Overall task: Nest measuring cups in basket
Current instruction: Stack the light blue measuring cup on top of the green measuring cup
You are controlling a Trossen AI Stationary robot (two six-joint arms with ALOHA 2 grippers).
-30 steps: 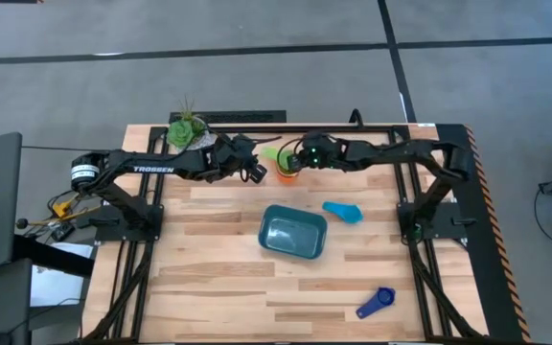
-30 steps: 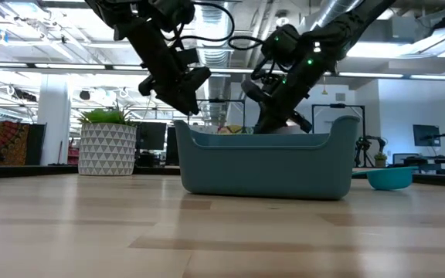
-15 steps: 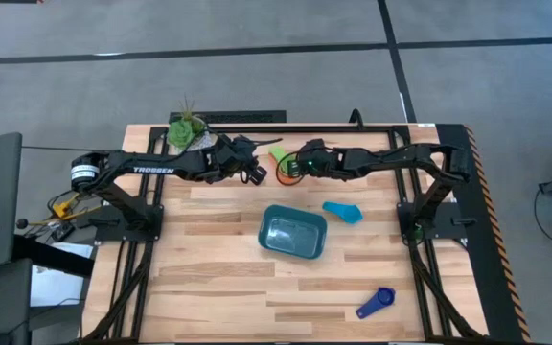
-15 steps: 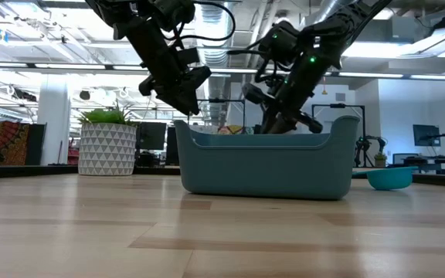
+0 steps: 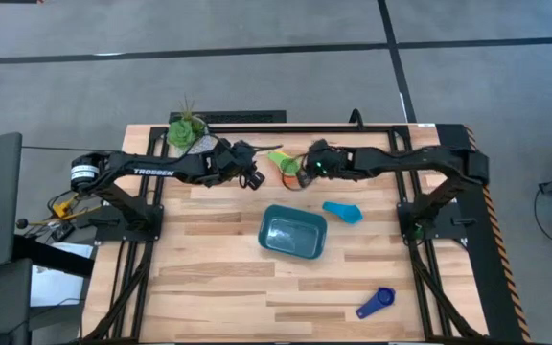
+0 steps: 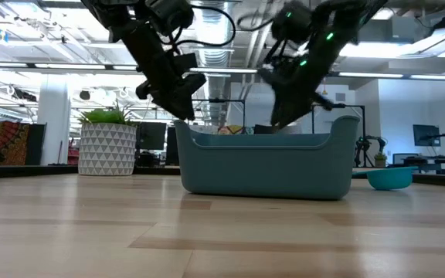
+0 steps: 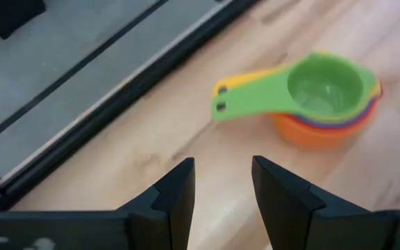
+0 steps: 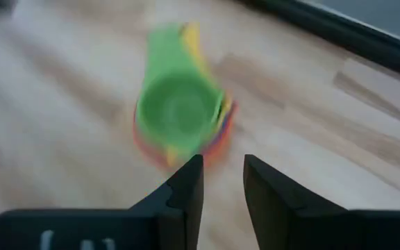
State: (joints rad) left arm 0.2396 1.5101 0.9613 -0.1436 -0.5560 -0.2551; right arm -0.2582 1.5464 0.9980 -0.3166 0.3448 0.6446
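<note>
High view: nested cups stack [image 5: 286,163] sits between both tools, behind the basket [image 5: 293,233].
Left tool [image 5: 253,178] and right tool [image 5: 303,176] both gape, holding nothing.

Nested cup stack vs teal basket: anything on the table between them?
Nothing: in the high view, only bare wood lies between the nested cup stack and the teal basket. The right hand hovers just beside the stack.

light: bright, even, from overhead | low view: ceiling strip lights [image 6: 45,38] glare, arms read as dark silhouettes | shadows: soft, faint on table [image 5: 218,278] | blur: right wrist view smeared, nested cups [image 8: 179,114] streaked; left wrist view slightly soft
</note>
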